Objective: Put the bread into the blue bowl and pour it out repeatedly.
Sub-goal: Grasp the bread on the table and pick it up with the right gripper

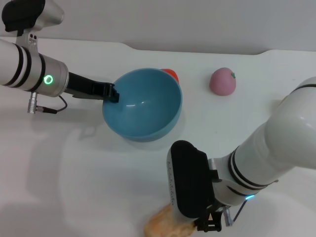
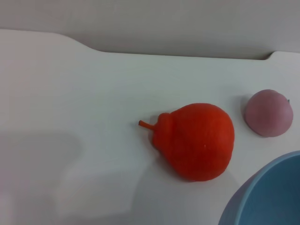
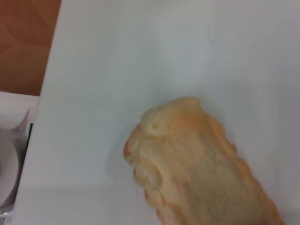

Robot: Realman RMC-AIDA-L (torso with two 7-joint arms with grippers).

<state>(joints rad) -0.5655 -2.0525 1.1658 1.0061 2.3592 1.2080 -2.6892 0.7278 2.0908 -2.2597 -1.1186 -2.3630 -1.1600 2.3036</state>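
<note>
The blue bowl [image 1: 143, 103] sits mid-table, tipped so its empty inside faces me. My left gripper [image 1: 112, 94] is shut on its left rim. A part of the bowl's rim also shows in the left wrist view [image 2: 267, 197]. The bread [image 1: 165, 224], golden-tan and crumbly, lies on the white table at the near edge, partly hidden under my right arm. My right gripper [image 1: 200, 226] is low over the bread's right end. The bread fills much of the right wrist view [image 3: 197, 168], lying flat on the table.
A red pear-shaped fruit [image 2: 197, 140] lies just behind the bowl, mostly hidden by it in the head view [image 1: 170, 74]. A pink peach [image 1: 223, 81] lies at the back right. The table's edge and the brown floor [image 3: 23, 47] are close to the bread.
</note>
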